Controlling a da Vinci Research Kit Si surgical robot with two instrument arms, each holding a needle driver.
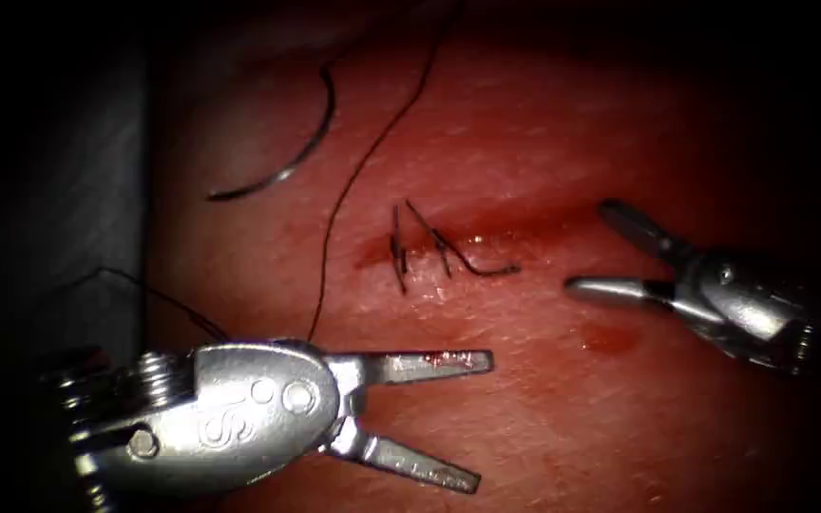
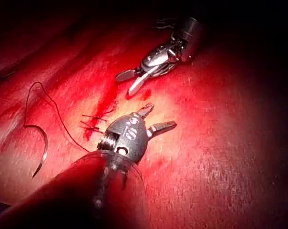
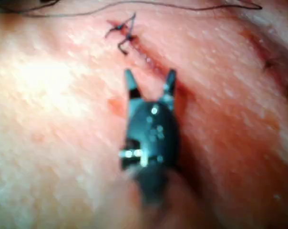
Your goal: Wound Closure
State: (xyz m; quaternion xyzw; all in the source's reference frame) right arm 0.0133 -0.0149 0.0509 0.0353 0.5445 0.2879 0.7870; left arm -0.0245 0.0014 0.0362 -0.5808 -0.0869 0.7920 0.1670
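The curved needle [image 1: 287, 169] lies loose on the tissue [image 1: 544, 123] at the upper left, outside it, held by neither tool. Its dark thread [image 1: 353, 180] runs down from the top toward the left tool. The cut [image 1: 486, 233] crosses the middle, with cut ends of thread [image 1: 439, 242] standing up from a stitch at its left end. My left tool [image 1: 482, 418] hovers below the cut, jaws open, holding nothing. My right tool [image 1: 586, 247] is at the cut's right end, jaws open and empty. The needle [image 2: 41, 148] and open left tool [image 2: 158, 117] also appear in the left wrist view.
A patch of red fluid [image 1: 608, 337] sits below the right tool. A grey surface [image 1: 68, 190] borders the tissue on the left. In the right wrist view the open right tool [image 3: 150, 80] points at the stitch's thread ends [image 3: 122, 33].
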